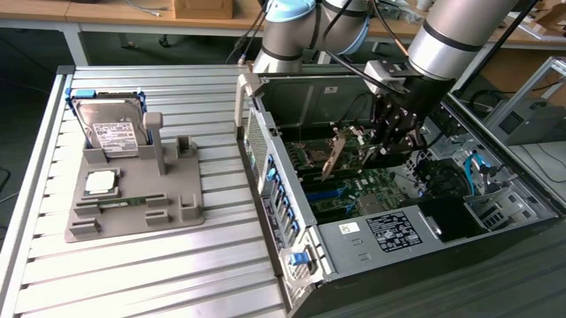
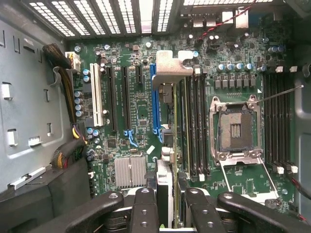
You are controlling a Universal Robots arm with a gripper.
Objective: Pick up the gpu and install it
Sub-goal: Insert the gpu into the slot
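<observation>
My gripper (image 1: 382,154) reaches down into the open computer case (image 1: 265,142) and is shut on the gpu (image 1: 333,156), a thin brownish card that hangs tilted above the motherboard (image 1: 354,189). In the wrist view the gpu (image 2: 168,68) is seen edge-on, running out from between my gripper (image 2: 167,196) fingers to its silver bracket. It hovers just beside the long blue expansion slot (image 2: 154,97), apart from the board as far as I can tell.
A silver hard drive (image 1: 111,126), a CPU chip (image 1: 100,182) and a green memory stick (image 1: 132,200) rest in a grey holder (image 1: 181,212) on the slatted table. In the case are the power supply (image 1: 389,228), CPU socket (image 2: 235,128), heatsink (image 2: 130,171) and cable bundles (image 2: 63,73).
</observation>
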